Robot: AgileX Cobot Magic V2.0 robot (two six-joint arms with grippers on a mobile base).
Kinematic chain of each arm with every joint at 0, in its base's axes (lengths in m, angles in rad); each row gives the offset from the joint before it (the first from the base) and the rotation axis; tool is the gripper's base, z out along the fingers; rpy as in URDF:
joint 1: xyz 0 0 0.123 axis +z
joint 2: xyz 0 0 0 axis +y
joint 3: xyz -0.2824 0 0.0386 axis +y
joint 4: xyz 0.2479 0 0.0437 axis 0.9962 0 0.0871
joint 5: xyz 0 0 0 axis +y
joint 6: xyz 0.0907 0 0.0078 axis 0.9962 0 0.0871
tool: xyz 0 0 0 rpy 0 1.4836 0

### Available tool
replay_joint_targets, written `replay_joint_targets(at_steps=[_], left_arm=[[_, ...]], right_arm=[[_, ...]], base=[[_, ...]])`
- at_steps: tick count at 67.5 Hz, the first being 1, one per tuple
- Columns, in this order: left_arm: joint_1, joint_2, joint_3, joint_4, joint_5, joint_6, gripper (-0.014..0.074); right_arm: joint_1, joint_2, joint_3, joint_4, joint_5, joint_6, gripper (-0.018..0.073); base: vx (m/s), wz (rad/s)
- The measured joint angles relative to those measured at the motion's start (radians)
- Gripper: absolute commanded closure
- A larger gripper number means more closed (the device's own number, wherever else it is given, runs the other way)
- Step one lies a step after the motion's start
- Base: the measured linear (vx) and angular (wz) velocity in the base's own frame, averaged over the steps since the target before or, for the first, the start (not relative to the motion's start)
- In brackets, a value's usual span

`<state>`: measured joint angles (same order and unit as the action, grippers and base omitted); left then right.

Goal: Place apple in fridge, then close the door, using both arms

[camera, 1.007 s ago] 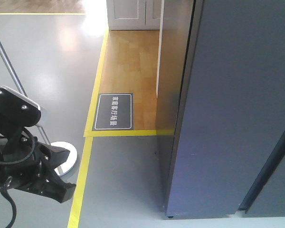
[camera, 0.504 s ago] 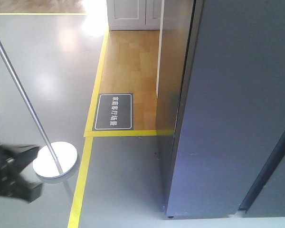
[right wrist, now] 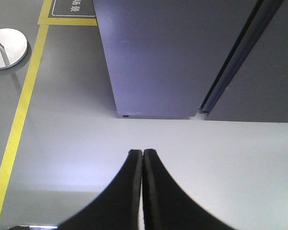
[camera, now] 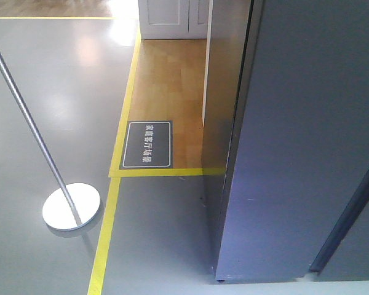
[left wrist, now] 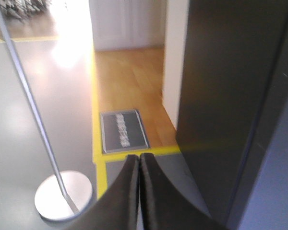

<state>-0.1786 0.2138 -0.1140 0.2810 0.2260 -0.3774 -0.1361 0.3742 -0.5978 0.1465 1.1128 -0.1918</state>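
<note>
Grey floor, yellow tape lines and a wood-floored bay are seen beside the closed fridge [camera: 307, 141].

Largest in view is the fridge, its dark grey-blue door [right wrist: 158, 52] lying flush, no white interior showing. A metal stand [camera: 71, 206] is noted on the floor to its left. The left arm, seen low in the front view a second ago, is now gone from that view. The left gripper [left wrist: 138, 160] and right gripper [right wrist: 142, 155] are both pressed closed on nothing. The apple is nowhere visible, presumably inside; the task is judged finished.
</note>
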Motion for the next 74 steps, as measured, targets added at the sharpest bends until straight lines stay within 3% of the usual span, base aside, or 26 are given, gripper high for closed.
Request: replay_joint_targets(at_steps=[11,31,51,74], left_arm=[[0.020,-0.124,0.039,0.000,0.002,0.000,0.0603],[0.020,-0.158,0.049,0.001,-0.003,0.000,0.0603],[0.063,-0.225,0.138,-0.045,-0.079,0.042,0.0603],[0.063,-0.225,0.138,-0.063,-0.157,0.063,0.0603]], right_arm=[[0.000,0.000,0.000,0.000,0.006,0.000,0.0563],[0.000,0.000,0.000,0.000,0.006,0.000,0.0563],[0.000,0.000,0.000,0.000,0.006,0.000,0.0563],[0.000,0.000,0.000,0.000,0.006,0.000,0.0563]], base=[[0.00,0.00],[0.00,0.00],[0.00,0.00],[0.00,0.00]])
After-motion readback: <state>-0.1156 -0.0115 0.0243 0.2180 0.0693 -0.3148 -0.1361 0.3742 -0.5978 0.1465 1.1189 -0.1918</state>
